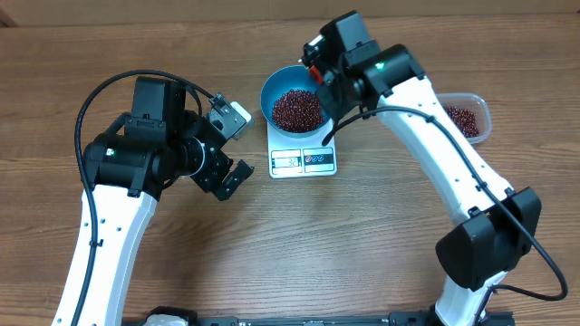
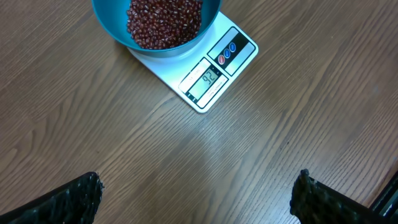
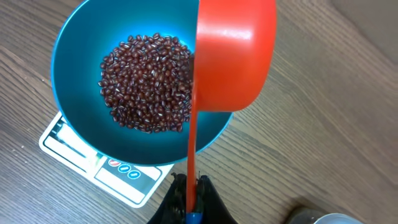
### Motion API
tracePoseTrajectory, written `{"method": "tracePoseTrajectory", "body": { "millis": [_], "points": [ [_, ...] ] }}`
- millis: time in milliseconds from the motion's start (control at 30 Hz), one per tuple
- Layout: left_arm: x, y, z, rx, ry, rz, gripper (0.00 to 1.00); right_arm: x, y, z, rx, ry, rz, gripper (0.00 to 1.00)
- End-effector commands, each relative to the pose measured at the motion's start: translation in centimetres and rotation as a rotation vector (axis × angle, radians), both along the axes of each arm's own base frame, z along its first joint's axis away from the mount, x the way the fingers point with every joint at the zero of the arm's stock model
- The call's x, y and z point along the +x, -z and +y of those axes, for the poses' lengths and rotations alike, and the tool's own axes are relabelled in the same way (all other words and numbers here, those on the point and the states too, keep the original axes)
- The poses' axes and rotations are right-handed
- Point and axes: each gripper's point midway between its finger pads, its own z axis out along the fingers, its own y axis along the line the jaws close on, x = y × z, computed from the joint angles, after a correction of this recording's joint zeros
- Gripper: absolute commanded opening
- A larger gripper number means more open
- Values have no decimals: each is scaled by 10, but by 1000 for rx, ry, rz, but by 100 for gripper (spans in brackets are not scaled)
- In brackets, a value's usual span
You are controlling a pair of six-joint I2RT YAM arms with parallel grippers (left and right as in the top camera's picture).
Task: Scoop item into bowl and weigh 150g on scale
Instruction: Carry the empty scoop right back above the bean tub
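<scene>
Red scoop (image 3: 233, 56), its handle pinched tight in the right jaws, tips over the blue bowl (image 3: 68, 62) of beans (image 3: 146, 81) on the scale (image 3: 124, 180) to add weight, while the left jaws hang wide and empty over the worktop (image 2: 186, 168).

Premises present as a robotics test bench, not a kitchen: a left arm (image 1: 100, 208) and a right arm (image 1: 453, 154), white-and-black with exposed cabling, stand at a wood-grain table (image 1: 272, 263) carrying a small scale (image 1: 303, 160), a blue bowl (image 1: 269, 93) and a clear tub (image 1: 481, 106).
</scene>
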Motion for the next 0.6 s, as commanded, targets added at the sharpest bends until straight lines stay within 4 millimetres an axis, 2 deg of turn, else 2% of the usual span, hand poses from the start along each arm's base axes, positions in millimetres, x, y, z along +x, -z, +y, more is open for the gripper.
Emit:
{"method": "tracePoseTrajectory", "body": {
  "millis": [0,200,300,433,567],
  "points": [
    [2,-4,-3,-5,26,-16,100,2,-35,2,-26,7,-113,4],
    [2,-4,-3,-5,26,-16,100,3,-39,-5,-106,42,-159,4],
    [2,-4,-3,-5,26,-16,100,1,-46,-7,-81,85,-167,4],
    [2,-4,-3,-5,26,-16,100,-9,-71,-14,-13,155,-195,4],
    [2,-4,-3,-5,26,-16,100,-26,-99,-29,67,228,-209,4]
  ]
}}
